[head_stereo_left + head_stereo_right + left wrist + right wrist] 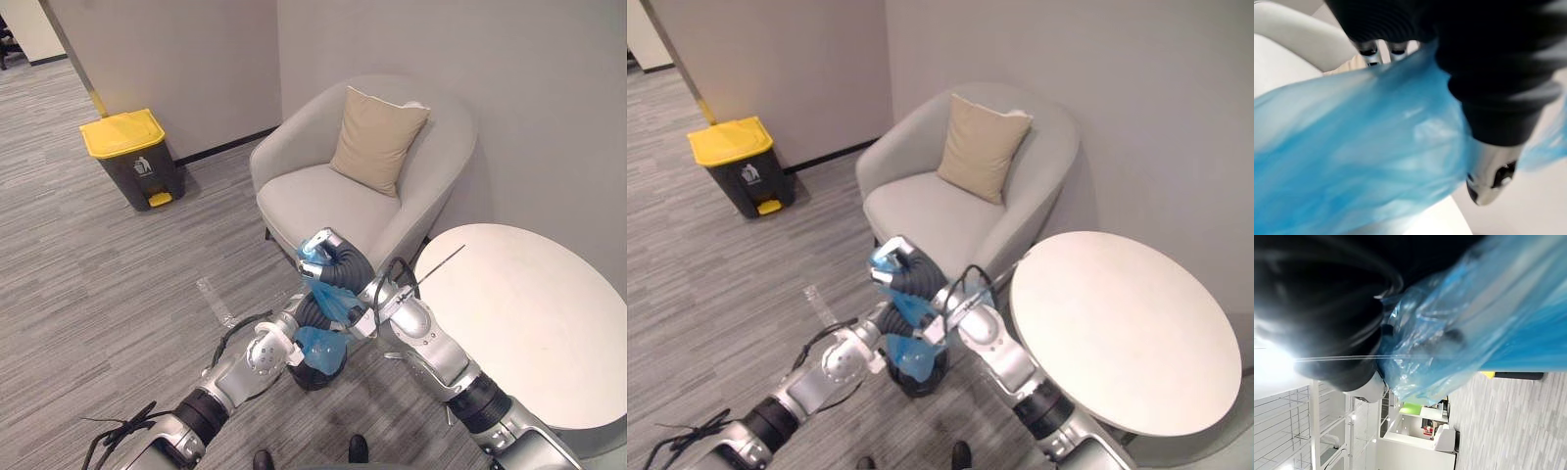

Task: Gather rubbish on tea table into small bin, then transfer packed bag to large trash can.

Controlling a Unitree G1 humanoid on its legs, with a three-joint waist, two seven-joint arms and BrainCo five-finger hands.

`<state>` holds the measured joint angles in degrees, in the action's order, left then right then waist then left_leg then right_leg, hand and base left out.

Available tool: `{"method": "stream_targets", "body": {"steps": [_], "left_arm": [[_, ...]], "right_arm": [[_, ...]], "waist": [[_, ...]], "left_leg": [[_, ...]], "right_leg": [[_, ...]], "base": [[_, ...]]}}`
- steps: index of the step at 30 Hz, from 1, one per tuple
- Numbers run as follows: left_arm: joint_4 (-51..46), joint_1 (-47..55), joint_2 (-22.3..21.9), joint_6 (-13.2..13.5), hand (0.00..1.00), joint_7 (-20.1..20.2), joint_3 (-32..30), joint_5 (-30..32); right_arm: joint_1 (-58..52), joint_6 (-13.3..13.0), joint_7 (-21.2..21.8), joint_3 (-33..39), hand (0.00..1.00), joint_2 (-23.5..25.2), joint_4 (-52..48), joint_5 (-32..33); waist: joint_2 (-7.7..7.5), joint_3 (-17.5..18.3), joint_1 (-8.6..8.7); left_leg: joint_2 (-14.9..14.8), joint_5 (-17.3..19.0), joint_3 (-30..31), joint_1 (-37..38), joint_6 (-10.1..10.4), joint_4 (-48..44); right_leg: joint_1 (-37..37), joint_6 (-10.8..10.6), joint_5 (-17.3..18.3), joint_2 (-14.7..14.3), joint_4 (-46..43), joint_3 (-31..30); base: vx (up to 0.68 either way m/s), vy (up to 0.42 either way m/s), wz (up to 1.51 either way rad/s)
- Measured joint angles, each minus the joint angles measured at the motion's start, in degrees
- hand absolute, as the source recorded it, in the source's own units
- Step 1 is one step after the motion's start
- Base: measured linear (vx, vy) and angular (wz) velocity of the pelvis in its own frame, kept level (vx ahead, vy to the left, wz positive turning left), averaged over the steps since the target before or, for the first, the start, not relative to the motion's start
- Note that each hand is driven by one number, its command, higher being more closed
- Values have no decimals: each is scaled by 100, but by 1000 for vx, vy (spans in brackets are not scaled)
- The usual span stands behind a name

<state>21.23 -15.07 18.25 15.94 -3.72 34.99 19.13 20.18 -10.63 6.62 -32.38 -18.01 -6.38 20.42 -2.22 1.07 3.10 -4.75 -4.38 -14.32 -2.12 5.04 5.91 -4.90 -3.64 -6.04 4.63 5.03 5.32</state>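
Observation:
A blue plastic bag [331,300] rises out of the small dark bin [313,378], which stands on the floor between the armchair and the tea table. My right hand [331,257] reaches over from the right and is curled round the bag's top end, holding it up in front of the chair's seat. My left hand [312,313] sits lower, against the bag's middle, just above the bin. In the left wrist view the stretched blue bag [1366,147] runs across that hand. The large trash can [132,157], dark grey with a yellow lid, stands far left by the wall.
The round white tea table [529,323] is at the right, its top bare. A light grey armchair [313,196] with a beige cushion [377,137] stands right behind the bin. Grey carpet stretches from the bin to the trash can.

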Motion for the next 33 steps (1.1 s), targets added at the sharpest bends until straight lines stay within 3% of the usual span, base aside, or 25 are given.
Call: {"method": "stream_targets", "body": {"steps": [9,13,20,21,27,33], "left_arm": [[310,12,-268,-61,100,-173,-55,76],[297,242,-397,-136,100,-171,-406,-280],[223,516,-444,-198,100,-84,-708,-679],[169,517,-451,-263,100,-91,-712,-729],[-223,904,-632,-375,100,-140,-1204,-798],[-224,1214,-786,-456,100,-232,-1379,-684]], "right_arm": [[0,102,-136,9,100,198,2,222],[0,102,-102,28,100,453,2,221],[-29,98,-3,67,100,458,7,120],[-40,85,16,80,0,468,7,-16],[-527,-54,-32,498,0,651,5,-1064],[-1109,-207,-422,794,0,359,15,-2552]], "waist": [[1,1,3],[2,1,3],[2,1,7],[2,1,7],[2,1,6],[1,1,-4]], "left_leg": [[-2,-2,-6,-1,3,0],[0,-1,-7,-3,3,0],[-1,-1,0,-4,3,2],[-1,-1,1,-4,3,2],[1,0,14,-5,3,2],[-8,0,50,-6,1,6]], "right_leg": [[-12,0,-6,-4,0,-15],[-16,-1,-5,-2,0,-19],[-12,-4,-2,0,0,-14],[-11,-5,-1,3,0,-13],[-1,-11,4,7,-1,4],[17,-31,18,40,-1,32]], "base": [[0,0,0],[0,0,0],[0,0,0],[0,0,0],[0,0,0],[0,0,1]]}}
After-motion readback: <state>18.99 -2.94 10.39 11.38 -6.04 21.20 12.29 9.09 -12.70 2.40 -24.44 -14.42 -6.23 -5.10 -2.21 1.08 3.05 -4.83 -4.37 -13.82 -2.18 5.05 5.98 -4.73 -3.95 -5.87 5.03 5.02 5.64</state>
